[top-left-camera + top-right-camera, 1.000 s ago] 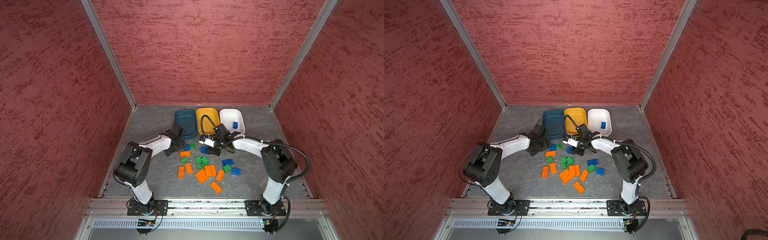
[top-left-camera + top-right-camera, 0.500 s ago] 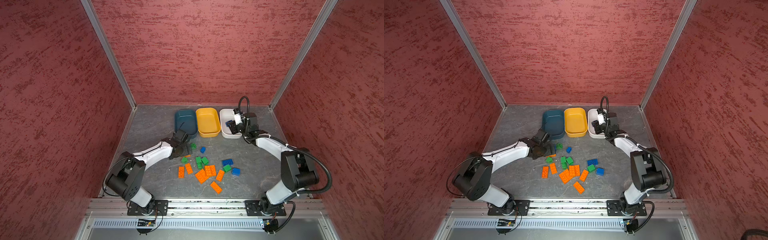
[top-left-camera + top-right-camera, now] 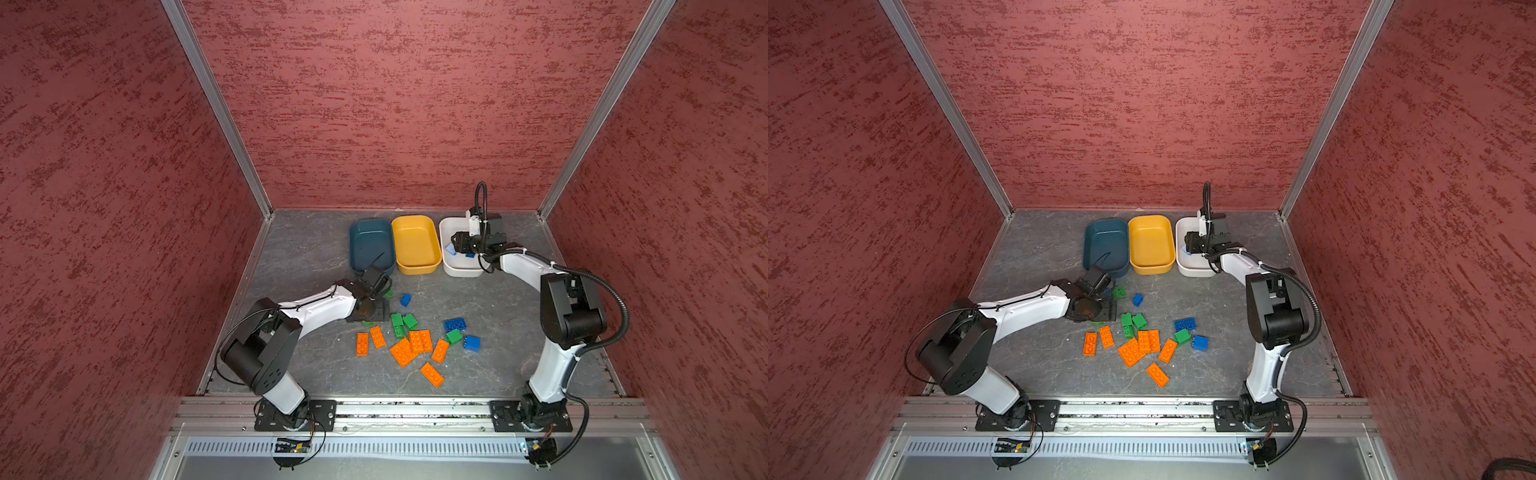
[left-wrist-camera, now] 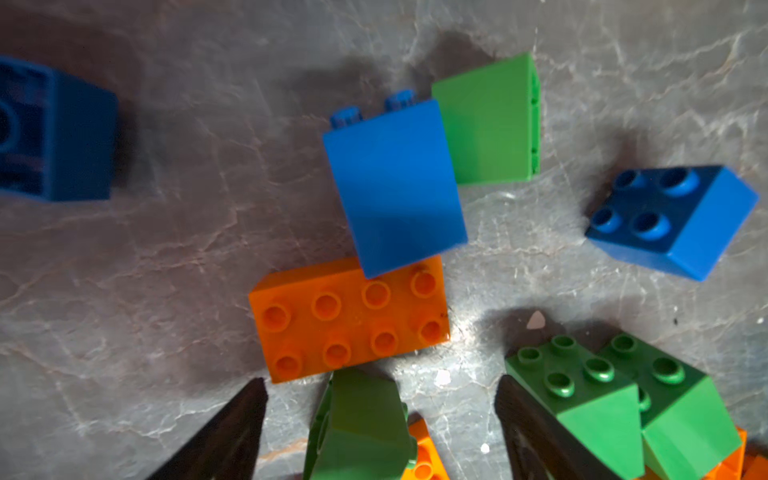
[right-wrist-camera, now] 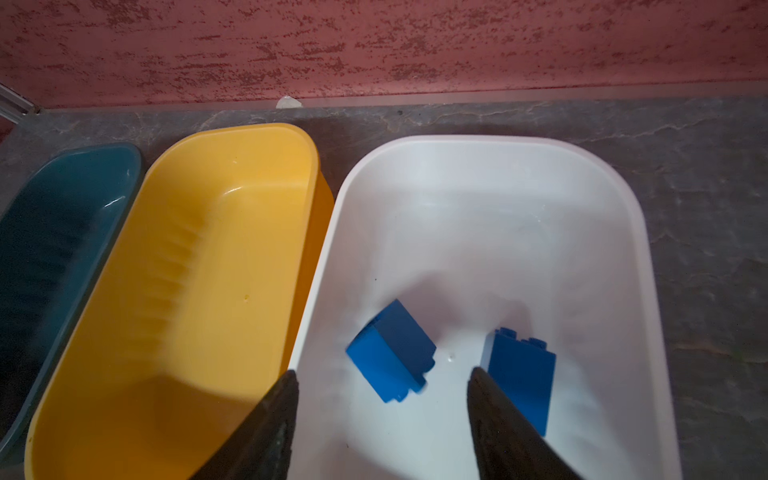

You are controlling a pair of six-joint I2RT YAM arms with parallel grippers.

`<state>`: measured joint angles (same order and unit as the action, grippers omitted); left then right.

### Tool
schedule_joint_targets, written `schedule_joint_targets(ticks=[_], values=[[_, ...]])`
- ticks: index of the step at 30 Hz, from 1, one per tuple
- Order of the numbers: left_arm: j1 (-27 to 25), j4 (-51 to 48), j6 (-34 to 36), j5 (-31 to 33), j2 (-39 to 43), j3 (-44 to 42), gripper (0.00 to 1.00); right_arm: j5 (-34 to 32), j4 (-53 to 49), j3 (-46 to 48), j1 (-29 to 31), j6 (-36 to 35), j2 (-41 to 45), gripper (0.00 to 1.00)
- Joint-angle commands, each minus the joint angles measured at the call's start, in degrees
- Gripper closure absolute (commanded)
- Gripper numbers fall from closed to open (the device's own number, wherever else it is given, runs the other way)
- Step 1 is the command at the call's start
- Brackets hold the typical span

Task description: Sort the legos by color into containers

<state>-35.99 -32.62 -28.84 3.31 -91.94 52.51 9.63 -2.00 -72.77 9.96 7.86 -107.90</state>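
My left gripper [image 4: 380,386] is open, low over the table, its fingers standing either side of a green lego [image 4: 361,424] with gaps on both sides. An orange plate [image 4: 349,316] and a blue block on its side [image 4: 395,183] lie just beyond. My right gripper [image 5: 383,372] hangs open over the white container [image 5: 457,141]. Two blue legos [image 5: 392,353] [image 5: 523,382] lie in that container, the nearer one blurred. The yellow container [image 3: 415,245] and teal container [image 3: 370,241] hold nothing. Loose orange plates [image 3: 409,349], green blocks [image 3: 403,322] and blue blocks [image 3: 455,324] lie mid-table.
The three containers stand side by side near the back wall. Red walls close in the table at the back and both sides. A metal rail [image 3: 407,409] with both arm bases runs along the front edge. More green blocks [image 4: 582,386] sit close beside my left gripper's finger.
My right arm carried a blue lego from mid-table to the white container and opened, so the lego now lies in it. My left gripper moved from beside the teal container into the pile, around a green lego.
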Motion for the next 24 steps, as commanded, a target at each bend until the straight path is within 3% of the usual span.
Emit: schedule_joint_targets(ticks=[1, 2, 3, 4, 9, 16, 24], values=[[-0.5, -1.2, 2.3, -0.3, -1.1, 1.5, 0.21, 1.3, 0.7, 1.3, 0.2, -0.4, 2.6, 0.25], [-0.4, -1.5, 2.4, 0.0, -1.5, 1.6, 0.24, 1.3, 1.7, 2.2, 0.2, -0.4, 3.5, 0.19], [-0.5, -1.9, 2.5, 0.2, -1.9, 1.8, 0.26, 1.1, 2.4, 3.1, 0.2, -0.5, 4.2, 0.03], [-0.5, -2.1, 2.6, 0.4, -2.2, 1.9, 0.27, 0.7, 3.1, 3.6, 0.2, -0.4, 4.8, 0.01], [-0.8, -3.1, 4.6, 0.1, -2.9, 2.3, 0.36, -2.4, 4.2, 5.1, 0.2, 0.2, 6.4, 0.01], [-1.2, -3.9, 6.8, -0.9, -3.1, 1.8, 0.41, -4.4, 7.4, 7.4, 0.2, 4.6, 8.4, 0.01], [-2.0, -4.2, 7.1, 1.5, -3.2, 2.2, 0.59, 1.9, 11.6, 12.4, 0.7, 2.8, 11.9, 0.01]])
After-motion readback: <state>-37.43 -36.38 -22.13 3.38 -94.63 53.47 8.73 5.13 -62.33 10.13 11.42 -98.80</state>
